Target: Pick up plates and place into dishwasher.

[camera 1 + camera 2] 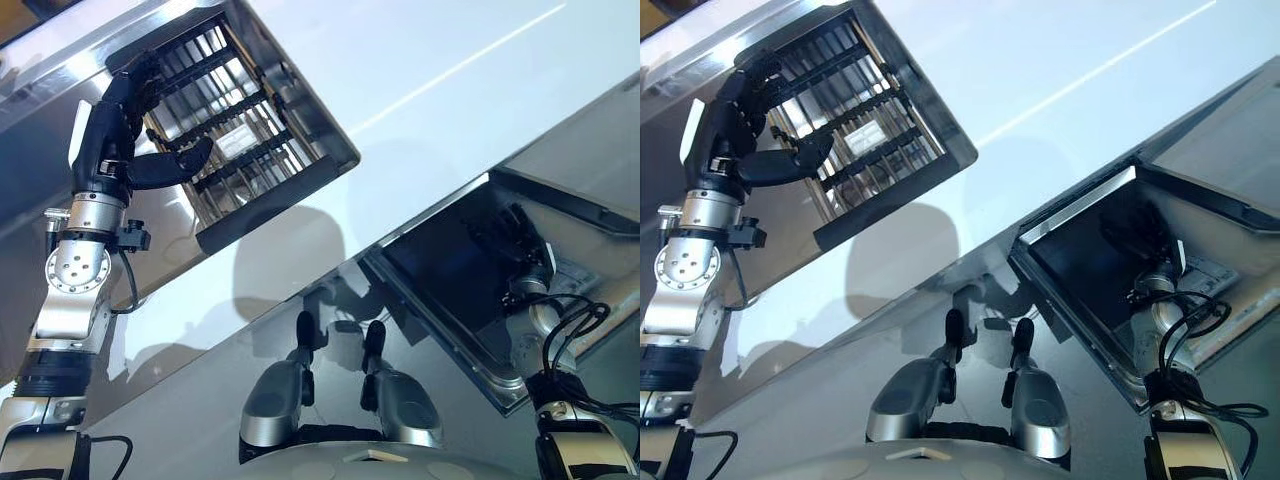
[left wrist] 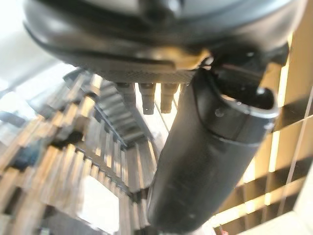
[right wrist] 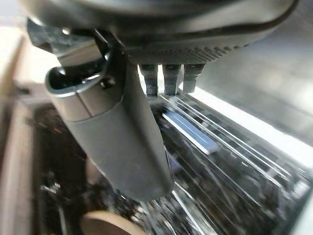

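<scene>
My left hand (image 1: 112, 135) hangs over the left side of a metal dish rack (image 1: 272, 203) at the upper left. Its fingers rest relaxed over the slats and the thumb (image 2: 205, 156) sticks out; it holds nothing. No plate stands among the slats that show. My right hand (image 1: 515, 245) reaches into the dark opening of the dishwasher (image 1: 432, 312) at the right. In the right wrist view its thumb (image 3: 122, 142) stands free above the wire basket (image 3: 230, 161), nothing held. A round tan rim (image 3: 110, 223), perhaps a plate, lies below the thumb.
A white counter surface (image 1: 450, 60) runs between the rack and the dishwasher. A steel edge (image 1: 60, 70) borders the rack on the far left. The dishwasher's steel frame ends in a corner near me (image 1: 505, 395). A pale blue strip (image 3: 190, 131) lies across the basket wires.
</scene>
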Tool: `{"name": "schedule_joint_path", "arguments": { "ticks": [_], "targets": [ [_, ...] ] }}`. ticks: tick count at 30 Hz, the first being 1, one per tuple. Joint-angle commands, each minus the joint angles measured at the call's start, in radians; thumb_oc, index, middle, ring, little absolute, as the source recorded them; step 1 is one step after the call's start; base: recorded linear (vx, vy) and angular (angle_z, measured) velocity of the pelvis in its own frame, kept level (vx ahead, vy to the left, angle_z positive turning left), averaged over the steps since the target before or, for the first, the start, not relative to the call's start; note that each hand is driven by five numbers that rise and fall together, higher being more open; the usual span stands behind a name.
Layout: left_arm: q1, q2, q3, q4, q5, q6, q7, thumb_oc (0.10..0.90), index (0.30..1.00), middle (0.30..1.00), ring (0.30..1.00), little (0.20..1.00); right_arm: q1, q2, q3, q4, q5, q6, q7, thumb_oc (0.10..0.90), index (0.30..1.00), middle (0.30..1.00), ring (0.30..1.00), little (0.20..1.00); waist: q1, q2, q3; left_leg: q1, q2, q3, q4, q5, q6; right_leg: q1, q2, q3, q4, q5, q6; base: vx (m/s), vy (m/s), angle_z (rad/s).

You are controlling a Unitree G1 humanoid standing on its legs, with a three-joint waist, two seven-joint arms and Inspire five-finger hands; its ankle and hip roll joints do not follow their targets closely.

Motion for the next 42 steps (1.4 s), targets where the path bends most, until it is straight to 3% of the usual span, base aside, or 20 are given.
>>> {"name": "schedule_joint_path", "arguments": {
  "ticks": [1,7,15,19,23,27,34,39,42],
  "targets": [
    [0.001,-0.007,0.096,-0.042,-0.017,-0.092,0.001,0.8,0.9,0.9,0.9,0.9,0.037,-0.056,-0.047,-0.093,-0.035,-0.081,-0.044,0.8,0.9,0.9,0.9,0.9,-0.031,-0.004,-0.188,-0.008,-0.036,0.001,0.06,-0.128,0.019,-0.058,0.025,0.007,0.154,-0.102,0.04,0.01,0.025,-0.21],
    [0.004,-0.03,0.073,-0.005,-0.036,-0.069,-0.038,0.8,0.9,0.9,0.9,0.9,0.085,-0.061,-0.126,-0.065,-0.05,-0.05,-0.18,0.8,0.9,0.9,0.9,0.9,-0.056,-0.023,-0.223,0.024,-0.038,0.033,0.069,-0.157,0.027,-0.035,0.03,0.035,0.133,-0.091,0.052,-0.01,0.018,-0.14],
    [-0.028,-0.022,0.041,0.04,-0.05,-0.049,-0.041,0.8,0.9,0.9,0.9,0.9,0.132,-0.076,-0.188,0.02,-0.075,-0.012,-0.325,0.8,0.9,0.9,0.9,0.9,-0.082,-0.027,-0.25,0.047,-0.038,0.067,0.064,-0.167,0.029,-0.018,0.039,0.055,0.109,-0.078,0.058,-0.04,0.024,-0.19],
    [-0.041,-0.008,0.041,0.063,-0.061,-0.025,-0.027,0.8,0.9,0.9,0.9,0.9,0.179,-0.043,-0.235,0.067,-0.102,-0.084,-0.459,0.8,0.9,0.9,0.9,0.9,-0.105,-0.016,-0.26,0.057,-0.036,0.08,0.052,-0.168,0.032,-0.022,0.044,0.069,0.117,-0.084,0.061,-0.01,-0.002,-0.1],
    [-0.042,-0.004,0.047,0.102,-0.055,0.0,-0.004,0.8,0.9,0.9,0.9,0.9,0.209,-0.012,-0.254,0.072,-0.133,-0.133,-0.527,0.8,0.9,0.9,0.9,0.9,-0.125,0.002,-0.256,0.049,-0.037,0.089,0.072,-0.181,0.04,-0.038,0.045,0.084,0.144,-0.102,0.055,0.0,-0.005,-0.18],
    [-0.032,-0.008,0.05,0.148,-0.065,0.001,0.016,0.8,0.9,0.9,0.9,0.9,0.225,0.005,-0.262,0.087,-0.081,-0.142,-0.484,0.8,0.9,0.9,0.9,0.9,-0.136,0.02,-0.243,0.031,-0.039,0.088,0.102,-0.192,0.042,-0.054,0.043,0.092,0.164,-0.114,0.047,-0.01,-0.009,-0.11],
    [-0.018,-0.059,0.056,0.225,-0.104,-0.035,0.034,0.8,0.9,0.9,0.9,0.9,0.22,0.001,-0.266,0.172,0.085,-0.093,-0.332,0.8,0.9,0.9,0.9,0.9,-0.145,0.027,-0.199,-0.032,-0.036,0.089,0.202,-0.221,0.037,-0.092,0.028,0.088,0.216,-0.142,0.028,-0.01,-0.045,-0.07],
    [-0.089,-0.065,0.047,0.239,-0.15,-0.109,0.052,0.8,0.9,0.9,0.9,0.9,0.142,-0.029,-0.233,0.224,0.219,-0.09,-0.221,0.8,0.9,0.9,0.9,0.9,-0.142,0.038,-0.108,-0.152,-0.029,0.093,0.316,-0.244,0.038,-0.201,0.005,0.084,0.326,-0.176,0.002,-0.17,-0.054,-0.02],
    [-0.141,-0.063,0.048,0.216,-0.2,-0.14,0.041,0.8,0.9,0.9,0.9,0.9,0.082,-0.037,-0.206,0.235,0.33,-0.119,-0.157,0.8,0.9,0.9,0.9,0.9,-0.135,0.057,-0.041,-0.265,-0.03,0.096,0.413,-0.25,0.039,-0.326,-0.004,0.078,0.451,-0.204,-0.02,-0.15,-0.034,-0.06]
  ]
}}
